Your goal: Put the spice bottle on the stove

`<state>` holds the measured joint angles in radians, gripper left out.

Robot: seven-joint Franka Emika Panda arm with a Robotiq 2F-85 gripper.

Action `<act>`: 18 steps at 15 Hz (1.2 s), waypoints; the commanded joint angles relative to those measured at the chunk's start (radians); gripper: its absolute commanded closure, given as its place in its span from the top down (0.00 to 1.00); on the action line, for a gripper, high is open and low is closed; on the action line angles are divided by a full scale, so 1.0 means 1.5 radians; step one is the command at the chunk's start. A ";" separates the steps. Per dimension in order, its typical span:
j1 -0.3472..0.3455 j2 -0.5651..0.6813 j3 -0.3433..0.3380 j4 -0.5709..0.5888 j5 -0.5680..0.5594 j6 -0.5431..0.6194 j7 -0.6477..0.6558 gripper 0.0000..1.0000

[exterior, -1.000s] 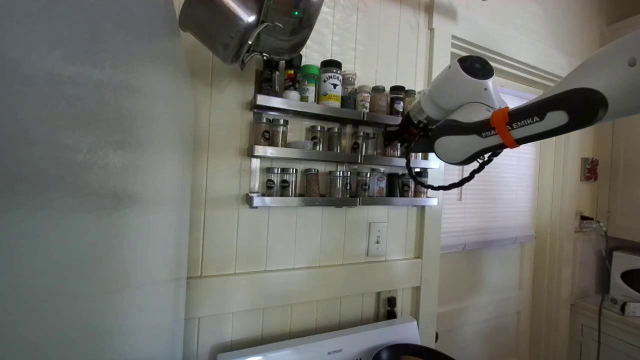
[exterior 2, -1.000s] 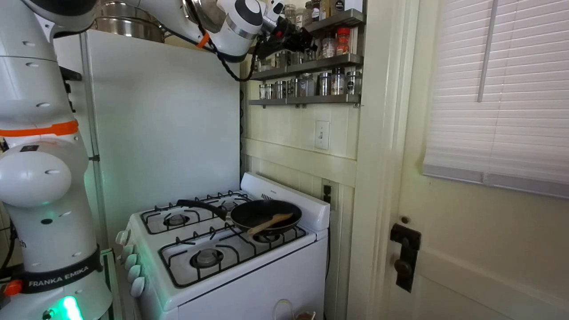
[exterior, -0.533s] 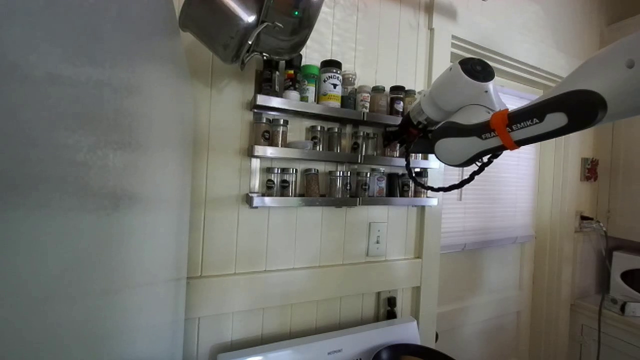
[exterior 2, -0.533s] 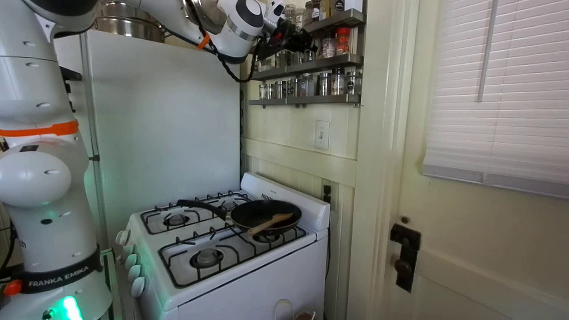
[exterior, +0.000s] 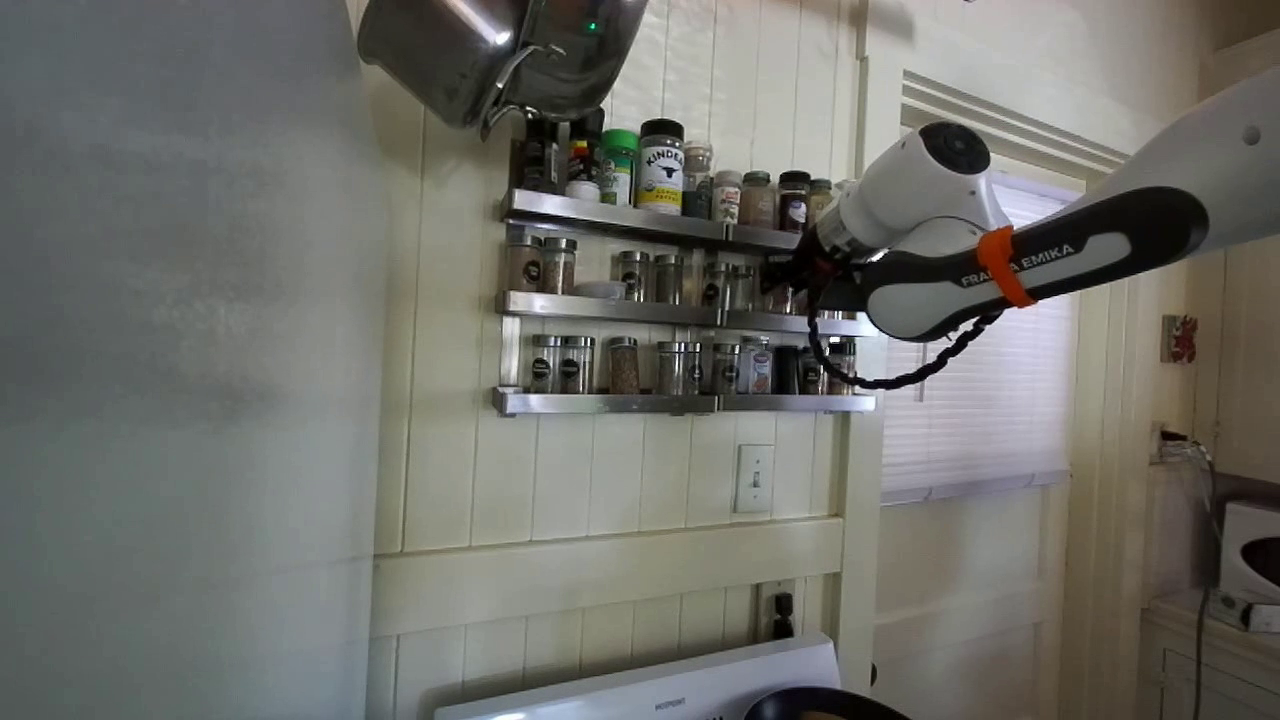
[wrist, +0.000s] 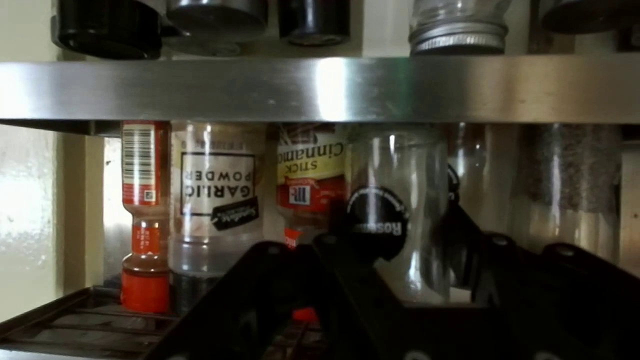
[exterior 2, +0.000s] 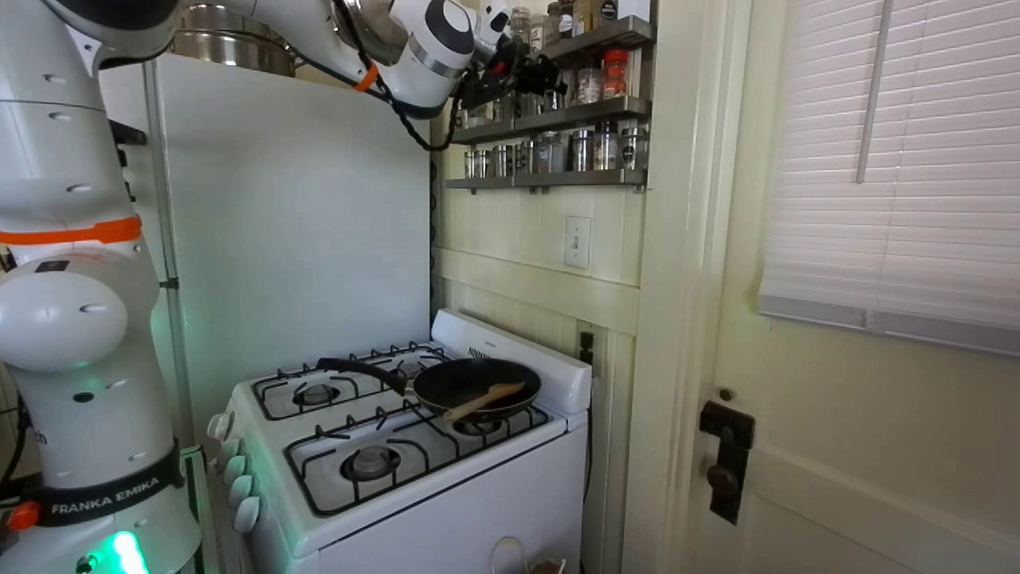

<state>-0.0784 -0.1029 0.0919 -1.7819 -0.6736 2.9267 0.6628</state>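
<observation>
The spice bottle is a clear glass jar labelled Rosemary [wrist: 407,170], shown upside down in the wrist view. Its body is at the middle shelf [wrist: 225,92], with its base near the shelf's front lip. My gripper [wrist: 400,220] is shut on the jar, one dark finger on each side. The jar's lid is hidden by the dark gripper. In both exterior views, my gripper [exterior: 785,275] [exterior 2: 550,76] is at the middle shelf. The white stove [exterior 2: 462,502] stands below the shelves. Only its back panel [exterior: 640,690] shows in the other-angled exterior view.
A garlic powder jar [wrist: 217,185] and a cinnamon jar [wrist: 310,185] stand close beside the held jar. A black frying pan [exterior 2: 446,383] with a wooden utensil [exterior 2: 486,401] covers a rear burner. A metal pot [exterior: 450,60] is above the shelves. A fridge [exterior 2: 303,223] stands beside the stove.
The arm has shifted slightly downward, and the gripper has moved a little to the left in an exterior view. The stove and pan have not moved.
</observation>
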 commanded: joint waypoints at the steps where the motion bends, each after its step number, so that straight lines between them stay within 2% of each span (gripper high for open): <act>1: -0.011 0.006 0.002 -0.003 -0.037 0.028 0.035 0.23; 5: -0.013 0.012 0.001 -0.003 -0.048 0.032 0.046 0.23; 10: 0.001 0.018 0.001 -0.012 0.013 0.012 0.013 0.23; 11: 0.001 0.018 0.002 -0.012 0.015 0.012 0.015 0.36; 12: 0.001 0.018 0.002 -0.011 0.019 0.010 0.015 0.73; 13: 0.002 0.017 0.003 -0.011 0.026 0.007 0.012 0.73; 17: 0.004 0.005 0.007 -0.004 0.050 -0.054 0.012 1.00; 18: 0.008 0.001 0.008 -0.003 0.069 -0.080 0.004 1.00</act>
<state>-0.0839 -0.0776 0.0973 -1.7811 -0.6320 2.9086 0.6933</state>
